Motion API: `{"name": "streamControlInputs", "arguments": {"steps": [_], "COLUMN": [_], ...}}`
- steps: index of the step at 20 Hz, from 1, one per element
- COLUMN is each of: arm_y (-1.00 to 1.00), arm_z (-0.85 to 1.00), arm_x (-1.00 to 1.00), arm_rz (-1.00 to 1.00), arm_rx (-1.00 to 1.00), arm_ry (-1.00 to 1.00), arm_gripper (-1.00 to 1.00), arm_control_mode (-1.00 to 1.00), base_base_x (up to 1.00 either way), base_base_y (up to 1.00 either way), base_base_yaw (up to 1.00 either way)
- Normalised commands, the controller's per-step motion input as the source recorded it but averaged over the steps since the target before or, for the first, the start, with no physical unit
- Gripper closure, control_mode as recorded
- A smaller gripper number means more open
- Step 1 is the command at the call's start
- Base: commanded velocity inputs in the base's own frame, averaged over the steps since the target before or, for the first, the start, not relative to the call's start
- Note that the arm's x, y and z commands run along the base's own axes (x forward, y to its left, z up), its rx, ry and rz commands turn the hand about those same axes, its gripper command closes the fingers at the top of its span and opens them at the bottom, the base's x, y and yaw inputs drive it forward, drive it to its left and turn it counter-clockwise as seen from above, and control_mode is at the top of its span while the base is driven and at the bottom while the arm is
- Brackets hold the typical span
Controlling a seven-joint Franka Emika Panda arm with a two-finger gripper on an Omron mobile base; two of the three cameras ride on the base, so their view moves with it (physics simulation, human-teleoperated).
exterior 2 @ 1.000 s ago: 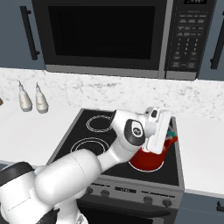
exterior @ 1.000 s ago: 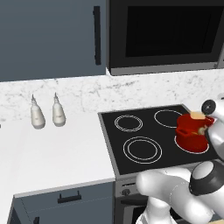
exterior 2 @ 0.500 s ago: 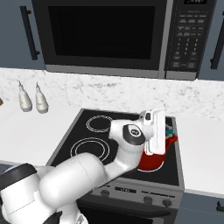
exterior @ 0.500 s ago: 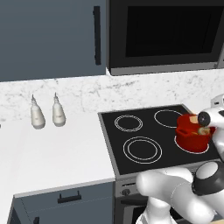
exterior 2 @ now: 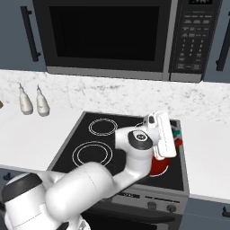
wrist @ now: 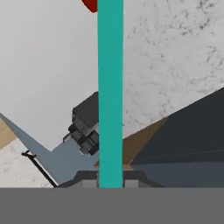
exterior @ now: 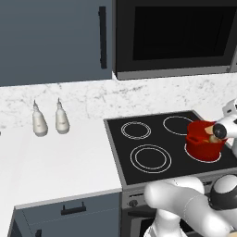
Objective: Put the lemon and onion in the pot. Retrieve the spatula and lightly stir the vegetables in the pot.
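The red pot (exterior: 204, 147) stands on the front right burner of the black stove (exterior: 139, 173). My gripper (exterior: 219, 133) hangs at the pot's right rim, shut on the spatula. In the hand view its teal handle (wrist: 110, 87) runs straight up from between my fingertips (wrist: 89, 177) toward a red patch of the pot (wrist: 90, 4). A tan shape (exterior: 211, 138) shows inside the pot; whether it is the onion or the blade I cannot tell. The lemon is hidden. In the right base view my arm covers most of the pot (exterior 2: 160, 167), and a bit of teal handle (exterior 2: 177, 132) shows beside the hand.
Two pale bottles (exterior: 40, 122) (exterior: 62, 120) stand by the marble backsplash on the white counter (exterior: 60, 162) left of the stove. A black microwave (exterior 2: 112, 36) hangs above the burners. More counter (exterior 2: 206, 148) lies right of the stove.
My hand with the spatula has sunk slightly and tilted over the pot's right side. The pot and the bottles have stayed in place.
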Motion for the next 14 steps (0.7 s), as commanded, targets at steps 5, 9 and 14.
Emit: {"name": "streamControlInputs", "arguments": {"steps": [5,9,14], "arm_y": [-0.07,0.0,0.11], "arm_z": [0.07,0.0,0.01], "arm_x": [0.09,0.05,0.02], "arm_rz": [0.08,0.07,0.17], "arm_rx": [-0.3,-0.25,-0.25], "arm_ry": [0.13,0.09,0.0], "arm_gripper": [1.0,1.0,1.0], "arm_control_mode": [-1.0,-1.0,-1.0], "base_base_x": [0.0,0.0,0.0], "base_base_y": [0.0,0.0,0.0], "base_base_yaw": [0.0,0.0,0.0]}}
